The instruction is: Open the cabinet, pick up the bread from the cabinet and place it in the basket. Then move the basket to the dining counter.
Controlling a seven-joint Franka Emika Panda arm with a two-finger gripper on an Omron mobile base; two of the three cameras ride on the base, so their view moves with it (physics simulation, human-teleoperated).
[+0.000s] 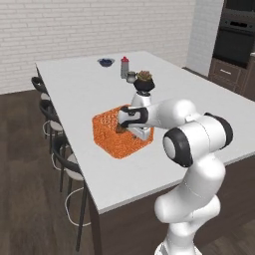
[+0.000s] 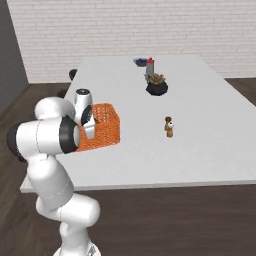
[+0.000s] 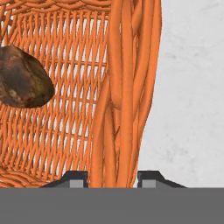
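Base views: set behind the arm, left and right, facing down over the dining counter [image 1: 89,89], sharing the basket [image 1: 107,132]. Hand view: pressed close above the basket's rim [image 3: 127,87].

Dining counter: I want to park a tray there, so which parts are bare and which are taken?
On the dining counter, the near stretch right of the basket is bare up to a small brown figurine. The far middle is crowded: potted plant, red-capped bottle, blue bowl. The gripper straddles the basket's wall.

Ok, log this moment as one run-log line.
bread: inside basket | basket: on dining counter | fingers: astride basket rim, contact unclear
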